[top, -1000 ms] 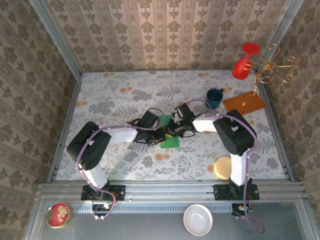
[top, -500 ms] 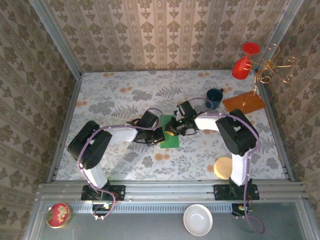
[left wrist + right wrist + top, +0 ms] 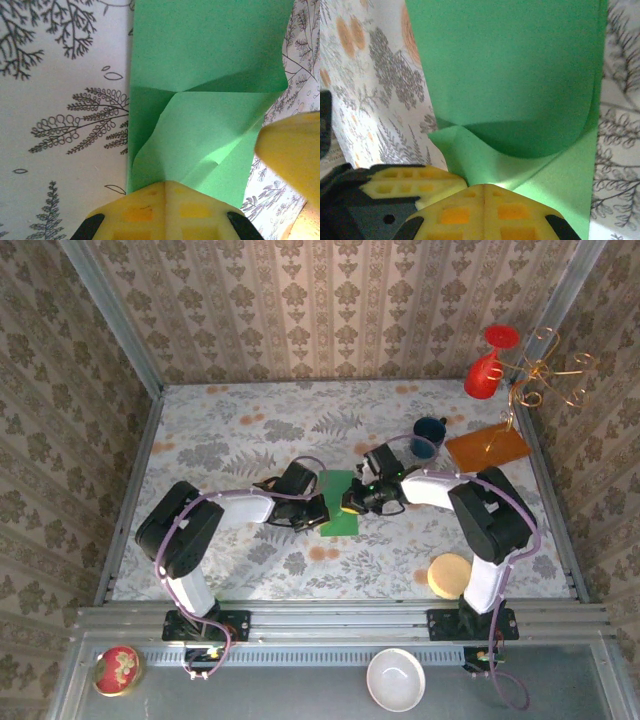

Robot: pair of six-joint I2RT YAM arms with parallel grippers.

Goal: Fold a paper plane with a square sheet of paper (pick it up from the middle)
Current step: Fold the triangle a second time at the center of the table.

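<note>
Pinches the square sheet of paper [image 3: 210, 60] in the left claw [image 3: 165, 192], tips pressed together, creases rising just ahead. Moves the closed, empty right claw [image 3: 485, 192] over the paper, flap curled over directly ahead, above the table [image 3: 230, 430].

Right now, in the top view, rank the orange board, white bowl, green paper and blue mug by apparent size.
1. orange board and white bowl: about alike; the bowl sits nearer the camera, so no ranking between them.
2. green paper, folded and partly covered.
3. blue mug, smallest.
</note>
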